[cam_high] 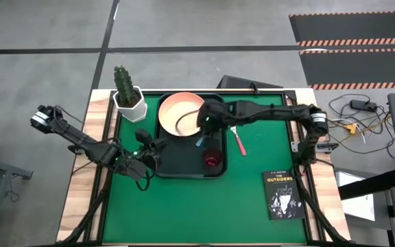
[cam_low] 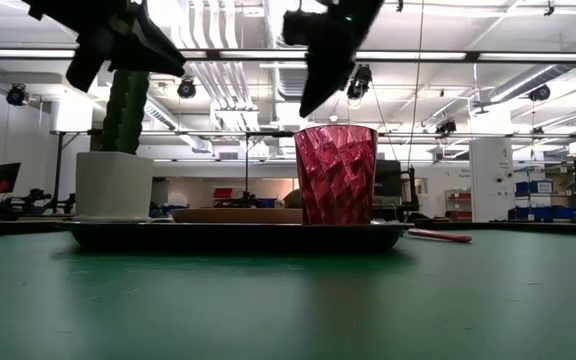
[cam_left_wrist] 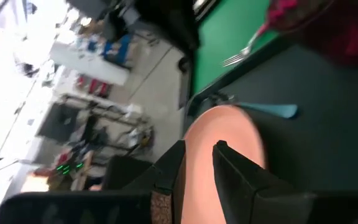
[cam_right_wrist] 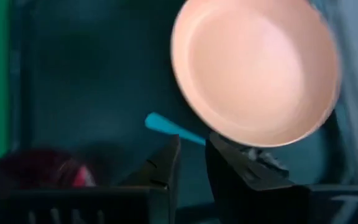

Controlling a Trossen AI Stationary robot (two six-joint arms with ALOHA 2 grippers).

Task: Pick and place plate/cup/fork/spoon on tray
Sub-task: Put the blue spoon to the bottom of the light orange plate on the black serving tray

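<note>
Plate [cam_high: 179,113]: salmon-pink, round, shallow-rimmed, lying on dark tray [cam_high: 173,167].

The table [cam_high: 184,206] has a green top with pale wooden edges. 4 things lie directly on it: the dark tray [cam_high: 173,165] near the middle, the pink-handled fork [cam_high: 239,141] just beside the tray, a black book [cam_high: 282,195], and a white cactus pot [cam_high: 129,101] at one corner.

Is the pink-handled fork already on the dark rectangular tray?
No, the pink-handled fork lies on the green table surface just right of the dark rectangular tray.
</note>
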